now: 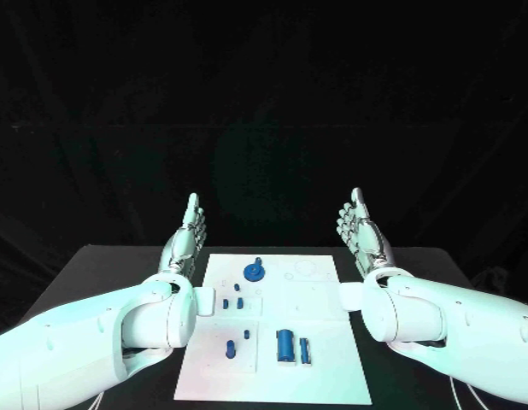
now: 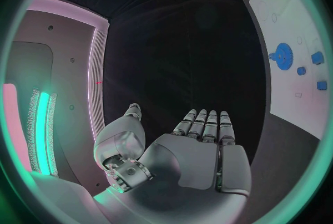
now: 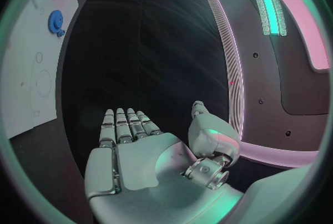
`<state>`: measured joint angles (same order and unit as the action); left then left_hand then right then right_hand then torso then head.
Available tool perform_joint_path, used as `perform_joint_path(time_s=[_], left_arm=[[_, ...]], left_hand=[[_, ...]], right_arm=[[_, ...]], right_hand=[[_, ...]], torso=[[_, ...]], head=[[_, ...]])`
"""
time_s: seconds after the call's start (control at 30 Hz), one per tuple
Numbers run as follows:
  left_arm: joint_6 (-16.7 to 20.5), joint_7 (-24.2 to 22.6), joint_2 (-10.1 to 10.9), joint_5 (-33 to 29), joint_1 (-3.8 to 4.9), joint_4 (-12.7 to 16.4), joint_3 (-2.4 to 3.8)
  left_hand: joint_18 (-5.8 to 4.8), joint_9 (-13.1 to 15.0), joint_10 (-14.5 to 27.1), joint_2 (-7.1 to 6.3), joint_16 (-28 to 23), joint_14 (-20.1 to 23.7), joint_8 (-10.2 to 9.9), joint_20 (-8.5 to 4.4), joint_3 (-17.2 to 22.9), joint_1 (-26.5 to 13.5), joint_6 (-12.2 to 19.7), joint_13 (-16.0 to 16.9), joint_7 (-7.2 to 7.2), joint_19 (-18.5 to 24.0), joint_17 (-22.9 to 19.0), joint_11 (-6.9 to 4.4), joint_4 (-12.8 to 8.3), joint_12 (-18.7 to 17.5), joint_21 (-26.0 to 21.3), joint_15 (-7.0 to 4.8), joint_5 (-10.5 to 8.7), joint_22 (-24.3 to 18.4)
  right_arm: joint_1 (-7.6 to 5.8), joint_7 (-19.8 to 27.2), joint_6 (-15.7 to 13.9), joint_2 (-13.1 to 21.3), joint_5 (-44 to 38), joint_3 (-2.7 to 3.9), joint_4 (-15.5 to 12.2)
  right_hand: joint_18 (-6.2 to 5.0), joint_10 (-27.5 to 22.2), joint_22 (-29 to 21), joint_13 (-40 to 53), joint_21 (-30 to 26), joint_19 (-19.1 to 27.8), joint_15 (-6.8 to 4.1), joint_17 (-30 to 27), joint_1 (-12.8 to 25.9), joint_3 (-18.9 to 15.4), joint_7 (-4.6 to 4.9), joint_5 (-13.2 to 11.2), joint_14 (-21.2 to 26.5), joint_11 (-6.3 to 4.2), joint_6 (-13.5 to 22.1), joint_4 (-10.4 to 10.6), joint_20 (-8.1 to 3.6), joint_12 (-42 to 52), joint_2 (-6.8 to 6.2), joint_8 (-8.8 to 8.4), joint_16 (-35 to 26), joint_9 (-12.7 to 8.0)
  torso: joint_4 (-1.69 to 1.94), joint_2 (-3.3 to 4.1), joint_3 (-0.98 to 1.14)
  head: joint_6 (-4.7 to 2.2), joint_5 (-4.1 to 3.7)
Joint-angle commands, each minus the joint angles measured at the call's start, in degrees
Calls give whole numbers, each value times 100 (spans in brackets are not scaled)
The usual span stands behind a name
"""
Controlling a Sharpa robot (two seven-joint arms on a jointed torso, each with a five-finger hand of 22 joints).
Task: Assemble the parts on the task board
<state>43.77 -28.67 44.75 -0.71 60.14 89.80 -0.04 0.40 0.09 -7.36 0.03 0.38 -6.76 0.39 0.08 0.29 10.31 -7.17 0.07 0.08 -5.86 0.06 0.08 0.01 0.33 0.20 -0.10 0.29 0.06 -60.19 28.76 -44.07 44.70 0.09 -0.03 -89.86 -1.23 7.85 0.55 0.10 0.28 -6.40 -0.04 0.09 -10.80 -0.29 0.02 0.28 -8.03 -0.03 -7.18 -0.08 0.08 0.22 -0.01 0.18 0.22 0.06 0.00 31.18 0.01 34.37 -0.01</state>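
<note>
Head view shows the white task board [image 1: 319, 376] lying on the black table [image 1: 104, 265] between the two arms, with the blue parts on it: a gear-like part [image 1: 255, 273] near the far end and a larger block [image 1: 286, 345] nearer the robot. Left hand [image 1: 183, 243] and right hand [image 1: 363, 232] stand raised beside the board, fingers straight and apart, holding nothing. Wrist views show the flat palms; the smaller parts there are hard to make out.
</note>
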Motion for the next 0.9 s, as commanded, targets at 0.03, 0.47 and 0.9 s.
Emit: perform_joint_path(time_s=[0.03,0.47,0.9], left_arm=[[34,-113,-6,71,2,16,4],[34,-113,-6,71,2,16,4],[34,-113,-6,71,2,16,4]], left_hand=[[-40,-9,247,-3,-38,224,-39,-8,-29,-337,225,-7,-8,184,-6,-8,-1,-33,-20,10,-29,-6],[-40,-9,736,-3,-38,676,-39,-8,-29,-1031,717,-7,-8,586,-6,-8,-1,-33,-20,10,-29,-6],[-40,-9,736,-3,-38,676,-39,-8,-29,-1031,717,-7,-8,586,-6,-8,-1,-33,-20,10,-29,-6]], right_arm=[[3,103,-5,-1,-9,3,-10],[3,103,-5,-1,-9,3,-10],[3,103,-5,-1,-9,3,-10]], right_hand=[[123,-255,-55,-10,-28,213,4,-9,358,29,-2,-28,265,3,238,8,-8,-22,1,-18,-22,-6],[123,-785,-55,-10,-28,640,4,-9,1080,29,-2,-28,803,3,718,8,-8,-22,1,-18,-22,-6],[123,-785,-55,-10,-28,640,4,-9,1080,29,-2,-28,803,3,718,8,-8,-22,1,-18,-22,-6]], torso=[[0,0,-1],[0,0,-1],[0,0,-1]], head=[[1,1],[1,1],[1,1]])
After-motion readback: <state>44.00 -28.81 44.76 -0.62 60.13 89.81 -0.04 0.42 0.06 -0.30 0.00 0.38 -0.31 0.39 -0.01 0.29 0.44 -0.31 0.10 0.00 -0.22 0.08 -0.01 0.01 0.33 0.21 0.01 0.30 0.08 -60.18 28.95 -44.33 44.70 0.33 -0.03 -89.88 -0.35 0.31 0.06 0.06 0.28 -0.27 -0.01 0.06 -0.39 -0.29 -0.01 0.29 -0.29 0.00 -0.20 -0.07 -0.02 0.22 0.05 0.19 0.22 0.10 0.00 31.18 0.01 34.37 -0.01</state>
